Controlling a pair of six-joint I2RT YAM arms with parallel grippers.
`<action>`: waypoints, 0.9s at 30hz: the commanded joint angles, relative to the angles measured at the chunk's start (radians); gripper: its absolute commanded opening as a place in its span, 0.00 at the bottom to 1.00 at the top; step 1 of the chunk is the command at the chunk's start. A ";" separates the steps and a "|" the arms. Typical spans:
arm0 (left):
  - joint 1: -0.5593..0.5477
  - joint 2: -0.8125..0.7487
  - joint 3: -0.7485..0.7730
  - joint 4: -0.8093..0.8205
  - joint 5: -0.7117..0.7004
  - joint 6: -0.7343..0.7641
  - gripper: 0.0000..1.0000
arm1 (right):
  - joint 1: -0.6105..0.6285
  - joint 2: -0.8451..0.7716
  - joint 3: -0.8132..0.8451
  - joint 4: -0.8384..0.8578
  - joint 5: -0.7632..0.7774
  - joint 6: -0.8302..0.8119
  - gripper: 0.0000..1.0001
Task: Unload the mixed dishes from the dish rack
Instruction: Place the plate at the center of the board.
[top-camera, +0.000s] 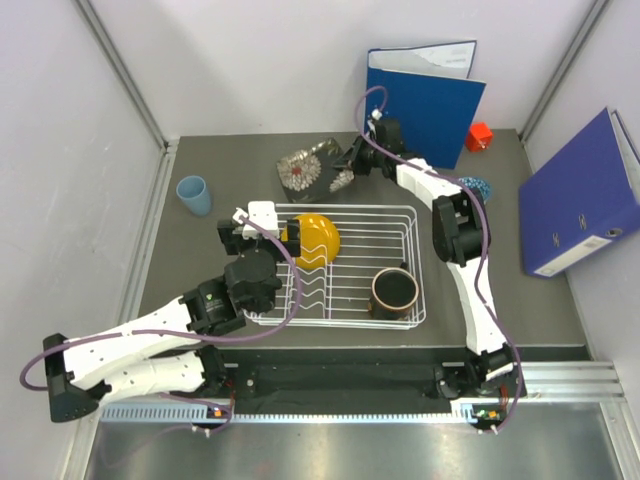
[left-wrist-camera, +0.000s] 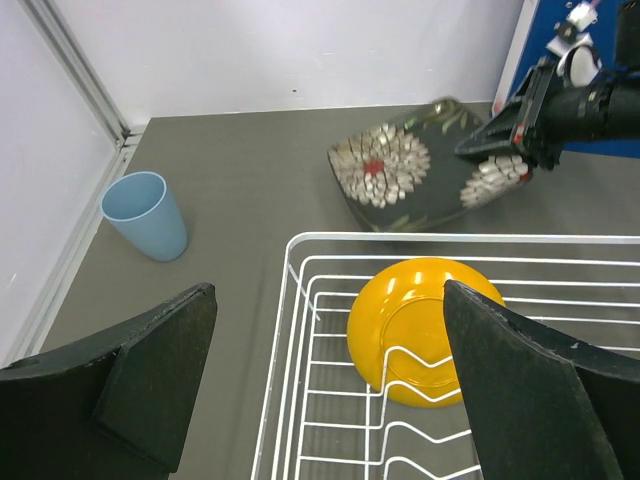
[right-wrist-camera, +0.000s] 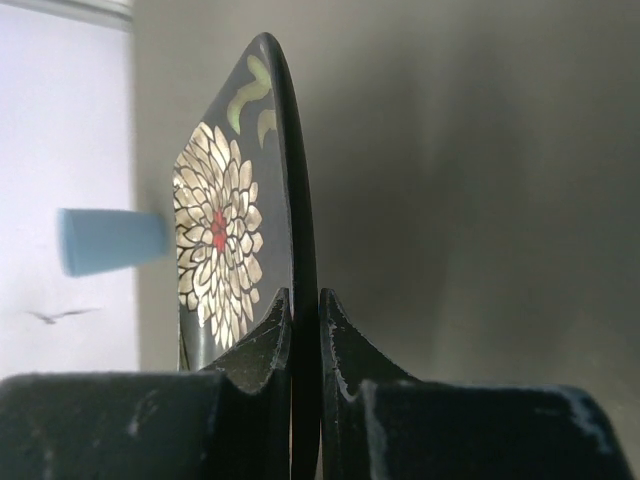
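Observation:
The white wire dish rack (top-camera: 412, 262) holds a small yellow round dish (top-camera: 312, 238) leaning in the dividers and a dark brown mug (top-camera: 394, 291). My left gripper (top-camera: 262, 225) hovers open and empty over the rack's left end; in the left wrist view (left-wrist-camera: 325, 300) the yellow dish (left-wrist-camera: 420, 320) lies ahead between its fingers. My right gripper (top-camera: 345, 165) is shut on the right edge of a black square plate (top-camera: 308, 168) with a white flower pattern, tilted on the table behind the rack (right-wrist-camera: 305, 300). A light blue cup (top-camera: 194, 195) stands on the table at left. A speckled bowl (top-camera: 476, 187) sits behind the right arm.
Two blue ring binders stand at the back (top-camera: 430, 95) and the right (top-camera: 580, 195). A small red block (top-camera: 480, 135) lies in the back right corner. White walls close the table on three sides.

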 joint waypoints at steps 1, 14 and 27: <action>0.008 0.011 -0.007 0.023 0.026 -0.022 0.99 | 0.008 -0.067 -0.004 0.093 -0.028 -0.013 0.00; 0.021 0.020 -0.015 0.023 0.052 -0.033 0.99 | 0.008 -0.024 -0.036 0.043 -0.021 -0.019 0.01; 0.020 0.021 -0.013 0.008 0.083 -0.062 0.99 | 0.008 -0.053 -0.010 -0.260 0.159 -0.134 0.27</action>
